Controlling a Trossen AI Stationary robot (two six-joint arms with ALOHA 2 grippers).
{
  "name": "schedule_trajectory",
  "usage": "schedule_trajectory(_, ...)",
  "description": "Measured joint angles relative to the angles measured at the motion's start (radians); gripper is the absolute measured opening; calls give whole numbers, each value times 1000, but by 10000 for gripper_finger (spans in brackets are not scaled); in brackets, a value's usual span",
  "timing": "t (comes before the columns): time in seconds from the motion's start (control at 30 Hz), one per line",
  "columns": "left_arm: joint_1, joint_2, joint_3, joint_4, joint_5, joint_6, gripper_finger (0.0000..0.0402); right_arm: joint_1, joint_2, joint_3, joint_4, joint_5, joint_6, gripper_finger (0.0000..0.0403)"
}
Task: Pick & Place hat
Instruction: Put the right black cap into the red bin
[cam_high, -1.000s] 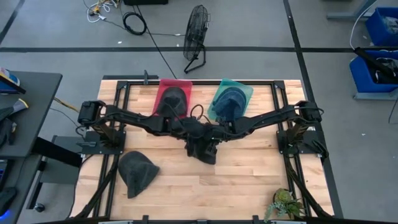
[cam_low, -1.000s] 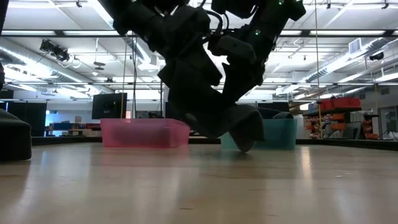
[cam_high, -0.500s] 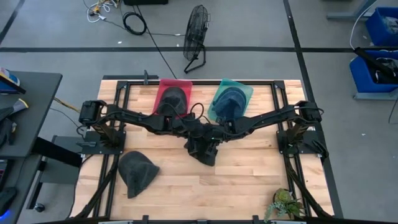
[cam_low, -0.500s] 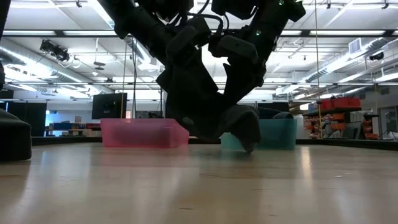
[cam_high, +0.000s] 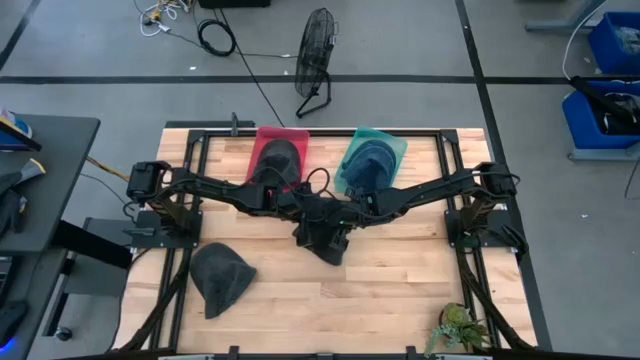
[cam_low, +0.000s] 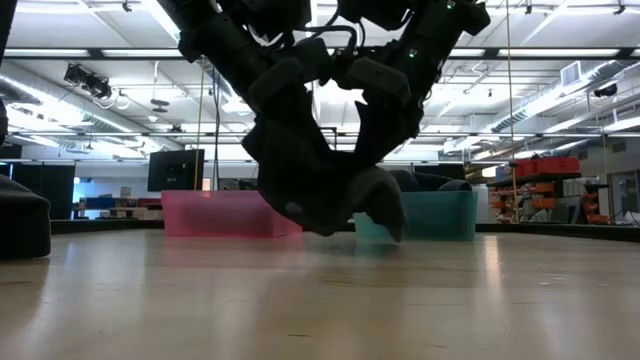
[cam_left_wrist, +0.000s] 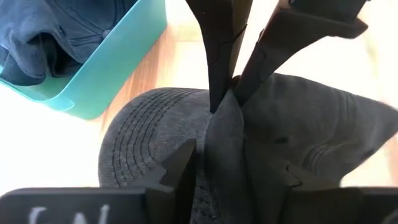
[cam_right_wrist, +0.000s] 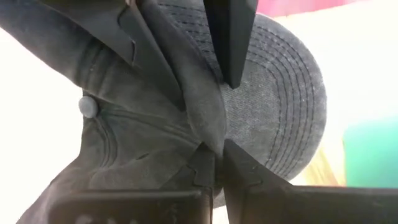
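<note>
A dark grey cap (cam_high: 328, 243) hangs between my two grippers over the middle of the table. In the low view the cap (cam_low: 330, 195) seems just clear of the wood. My left gripper (cam_high: 312, 222) comes at it from the table's left and my right gripper (cam_high: 345, 220) from the right, and only the right is shut on cloth. The stitched brim (cam_left_wrist: 143, 130) shows in the left wrist view and the crown button (cam_right_wrist: 88, 107) in the right wrist view. My left gripper (cam_left_wrist: 230, 168) has a raised fold of the cap's crown (cam_left_wrist: 225, 146) between its two fingers, slanting down from the table's left. The cap hangs below it. My right gripper (cam_right_wrist: 217, 163) pinches the same ridge of cloth (cam_right_wrist: 208, 134) near the brim. It slants down from the table's right, opposite the left fingers (cam_right_wrist: 231, 43).
A second grey hat (cam_high: 222, 278) lies on the table's near left. At the far edge stand a pink bin (cam_high: 262, 140) holding a dark hat and a teal bin (cam_high: 396, 148) holding a blue one. A small plant (cam_high: 455, 325) sits at the near right corner.
My left gripper has shifted a little toward the table's left. The cap is still just over the wood.
</note>
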Motion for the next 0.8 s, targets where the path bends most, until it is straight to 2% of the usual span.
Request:
schedule_trajectory(0.07, 0, 0, 0, -1, 0, 14, 103, 0, 0, 0, 4, -2, 0, 13)
schedule_trajectory(0.23, 0, 0, -2, -4, 0, 14, 18, -2, 0, 0, -1, -29, 11, 23)
schedule_trajectory(0.33, 0, 2, -2, -6, 3, 14, 16, -10, 0, 0, -1, -69, 26, 45)
schedule_trajectory(0.63, 2, -8, -3, -35, 1, -9, 13, -10, -27, 0, -2, -76, 0, 142)
schedule_trajectory(0.8, 29, -67, -3, -50, -17, -12, 20, -10, -107, 0, -60, -75, -1, 167)
